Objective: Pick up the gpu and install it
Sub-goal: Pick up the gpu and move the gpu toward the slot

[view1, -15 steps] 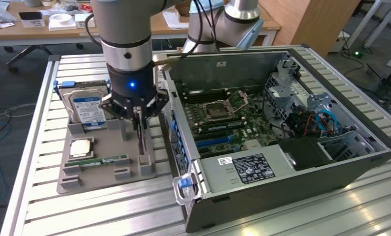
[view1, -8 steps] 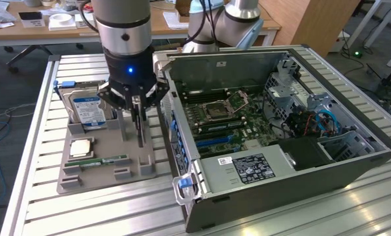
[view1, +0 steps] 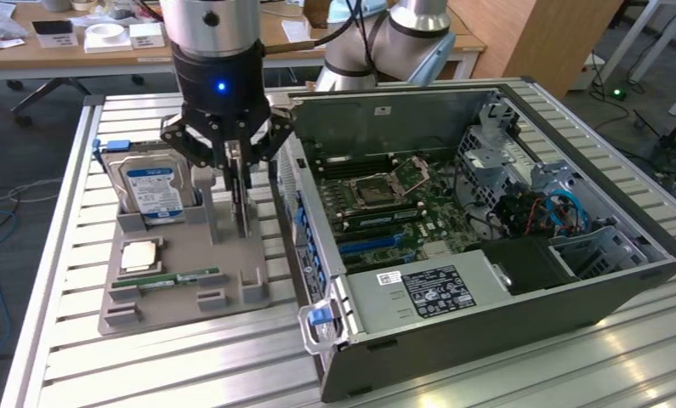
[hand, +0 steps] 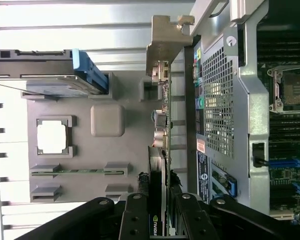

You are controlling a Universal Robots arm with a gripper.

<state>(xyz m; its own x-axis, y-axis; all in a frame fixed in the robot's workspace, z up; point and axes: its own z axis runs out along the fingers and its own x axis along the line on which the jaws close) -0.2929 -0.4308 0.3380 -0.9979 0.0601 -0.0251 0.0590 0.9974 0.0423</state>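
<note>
Tabletop (view1: 144, 365) of pale aluminium slats carries a flat grey plastic parts tray (view1: 184, 296) and, just beside it on the exterior view's right, an open dark-grey computer case (view1: 485, 331) lying on its side with its green motherboard (view1: 394, 200) exposed.

The black multi-link hand (view1: 240, 191), hanging from a silver arm with a small blue light, reaches straight down over the end of the tray that lies farther from the exterior camera. It is clamped on the gpu (view1: 243, 219), a thin, flat green circuit card seen edge-on. The card stands upright on its long edge at the side of the tray nearest the case.

In the wrist view the two dark fingers (hand: 139, 210) press against either face of the gpu (hand: 162, 125), with the hand (hand: 162, 192) closed around the card's near end. The card's silver metal bracket (hand: 165, 47) juts out at its far end, close beside the perforated rear panel of the case (hand: 217, 100). Whether the card's lower edge still sits in the tray (hand: 124, 145) or has cleared it cannot be told.

Other parts rest in the tray:
- A silver hard drive with a blue label (view1: 154, 191) (hand: 54, 87) stands upright in its slot, near the hand.
- A square silver processor chip (view1: 141, 253) (hand: 52, 137) lies flat in a recess.
- A narrow green memory stick (view1: 178, 278) (hand: 77, 171) lies just past the chip, toward the exterior camera.
</note>
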